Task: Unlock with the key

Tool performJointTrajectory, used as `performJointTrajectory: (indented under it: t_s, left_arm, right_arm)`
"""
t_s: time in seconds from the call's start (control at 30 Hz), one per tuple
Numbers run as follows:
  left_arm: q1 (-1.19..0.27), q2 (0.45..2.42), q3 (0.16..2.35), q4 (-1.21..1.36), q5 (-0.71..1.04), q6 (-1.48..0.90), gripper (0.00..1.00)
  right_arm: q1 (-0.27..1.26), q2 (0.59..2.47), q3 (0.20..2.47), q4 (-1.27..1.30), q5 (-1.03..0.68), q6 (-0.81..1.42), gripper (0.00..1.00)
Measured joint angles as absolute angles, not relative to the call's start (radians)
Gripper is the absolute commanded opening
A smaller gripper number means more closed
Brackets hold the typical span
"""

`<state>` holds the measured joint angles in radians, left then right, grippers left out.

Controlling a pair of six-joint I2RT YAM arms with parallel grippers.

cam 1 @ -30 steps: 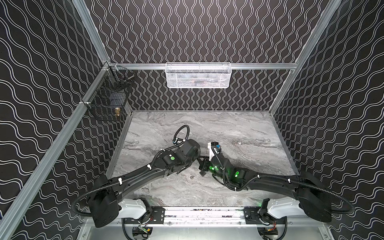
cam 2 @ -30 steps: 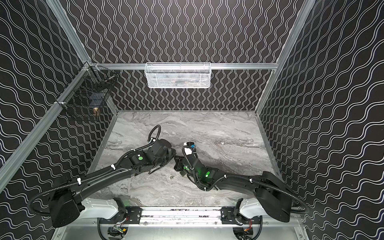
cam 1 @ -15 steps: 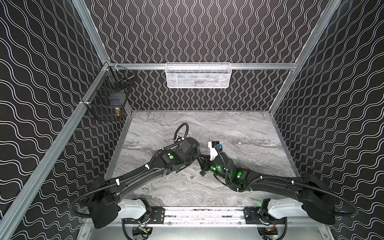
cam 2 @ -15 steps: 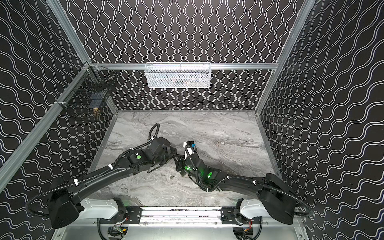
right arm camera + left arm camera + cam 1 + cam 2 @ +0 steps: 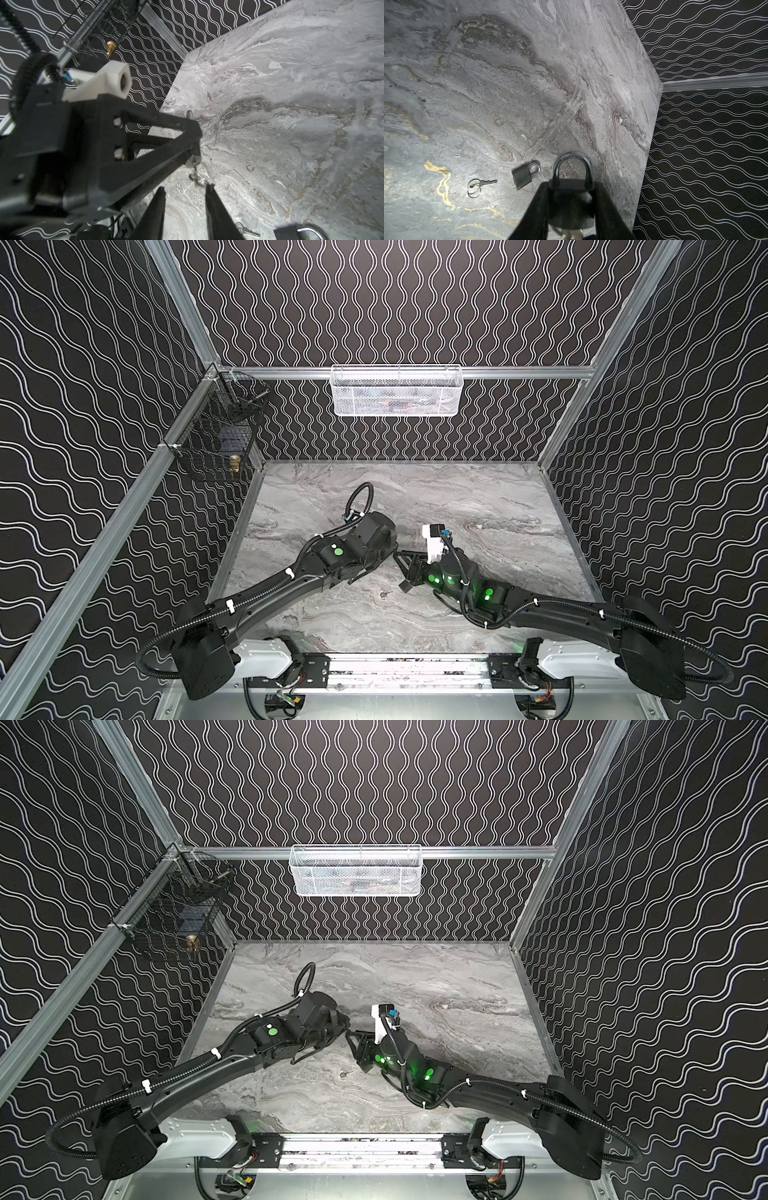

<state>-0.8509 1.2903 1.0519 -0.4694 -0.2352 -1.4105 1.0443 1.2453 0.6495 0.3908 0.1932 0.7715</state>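
Step in hand: we think we are at the turning step, with the key already in the lock.
Left tool: the left tool (image 5: 572, 188) is clenched on the black padlock (image 5: 571, 200) and holds it up above the counter (image 5: 508, 83).
Lock's loop: the loop (image 5: 572, 156) looks closed, so we think the lock is not open yet.
Key: the key (image 5: 193, 162) sticks out of the end of the held padlock, and its ring hangs down from it.
Right tool: the right tool (image 5: 185, 194) is released. Its fingers stand apart just beside the hanging ring and hold nothing.
Next move: we would pinch the flat head of the key, not the ring, and then twist it while the left tool keeps the lock from moving.
Also on the counter: a small padlock (image 5: 523, 176) lies near a loose key (image 5: 483, 184).
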Motion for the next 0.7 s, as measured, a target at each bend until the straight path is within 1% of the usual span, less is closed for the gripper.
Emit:
performJointTrajectory:
  t_s: [0.07, 0.23, 0.3, 0.53, 0.7]
  left_arm:
    - [-0.851, 1.29, 1.053, -0.471, -0.24, -1.41, 0.11]
    - [-0.851, 1.29, 1.054, -0.474, -0.244, -1.409, 0.11]
    - [-0.851, 1.289, 1.054, -0.476, -0.245, -1.409, 0.11]
    - [-0.851, 1.285, 1.054, -0.48, -0.25, -1.409, 0.1]
    - [-0.851, 1.285, 1.054, -0.481, -0.25, -1.408, 0.11]
  right_arm:
    - [1.044, 1.254, 0.681, 0.36, 0.192, 0.78, 0.27]
    - [1.044, 1.269, 0.675, 0.342, 0.198, 0.819, 0.22]
    - [1.044, 1.274, 0.675, 0.336, 0.201, 0.823, 0.22]
    - [1.044, 1.299, 0.68, 0.332, 0.215, 0.829, 0.13]
    - [1.044, 1.308, 0.681, 0.345, 0.216, 0.828, 0.09]
